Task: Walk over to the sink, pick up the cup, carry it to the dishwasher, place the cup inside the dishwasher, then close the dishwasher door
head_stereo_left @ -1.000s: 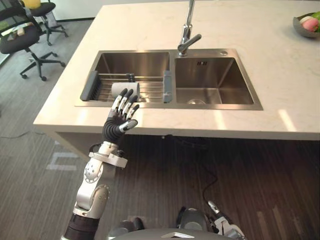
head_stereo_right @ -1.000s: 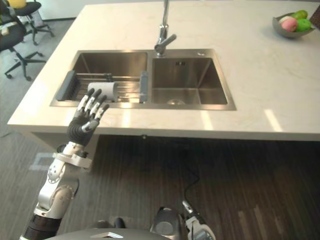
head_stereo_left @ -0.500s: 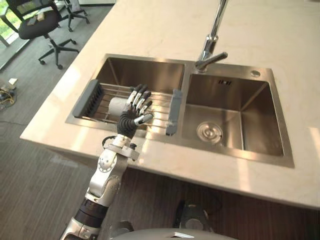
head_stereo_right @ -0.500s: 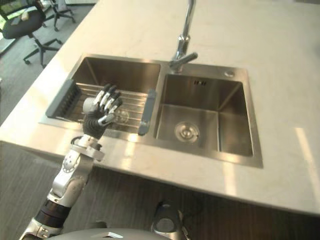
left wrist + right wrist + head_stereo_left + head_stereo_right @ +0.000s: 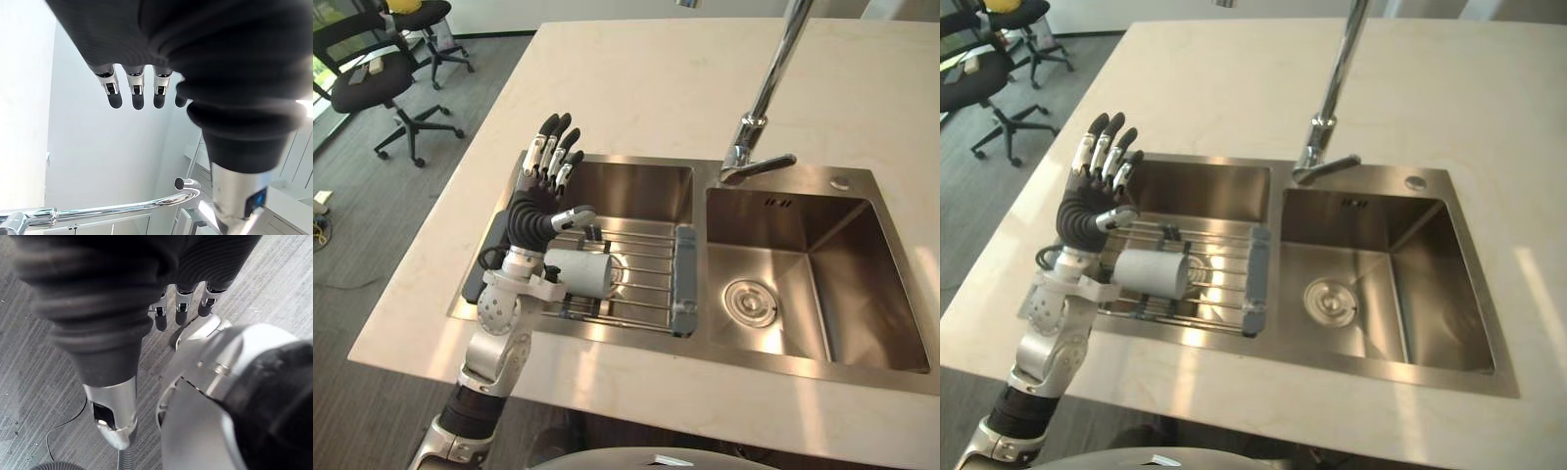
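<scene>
A white cup point(image 5: 584, 272) lies on its side on a wire drying rack point(image 5: 646, 284) that spans the sink's left basin point(image 5: 636, 186). My left hand point(image 5: 529, 220) is raised just left of the cup and above the rack's left end. Its fingers point(image 5: 137, 95) are straight and point upward, and its thumb juts out toward the cup without touching it. It holds nothing. My right hand point(image 5: 181, 308) hangs low over the striped floor with relaxed, empty fingers.
The right basin point(image 5: 842, 294) has a round drain and no dishes. A tall chrome faucet point(image 5: 766, 108) stands behind the divider between the basins. The pale stone counter point(image 5: 636, 88) surrounds the sink. Black office chairs point(image 5: 372, 78) stand on the floor at the far left.
The camera has come closer to the sink and sits higher over it. My left hand has lifted from over the rack to an upright pose beside the cup. The cup has not moved.
</scene>
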